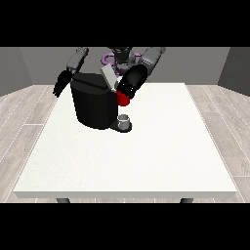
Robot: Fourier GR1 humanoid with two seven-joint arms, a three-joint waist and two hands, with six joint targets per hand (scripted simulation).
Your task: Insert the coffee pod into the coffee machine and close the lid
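Hand at the machine's lid, pod step not finished yet

The coffee machine [93, 105], a black block, stands toward the far left of the white table [146, 166], with its grey lid [108, 77] tilted up and open at the top. The hand at the view's right [129, 84] sits at the machine's upper front corner, just beside the raised lid and right above a red thing at the machine [123, 99]. Its fingers look curled downward, but whether they pinch anything I cannot tell; too small and dark against the body. The hand at the view's left [62, 83] hangs off the far left side of the machine, apart from it, fingers pointing down and relaxed, holding nothing.

A small grey thing [125, 119] stands on the machine's base plate under the spout; could be a cup, cannot call it the pod. The coffee pod itself is the red thing right below the hand at the view's right.

Judgement: insertion step is not yet done, lid not yet closed. Next move calls for the hand at the view's right to put the pod in, then get above or behind the lid and press it down flat, without knocking the machine sideways.
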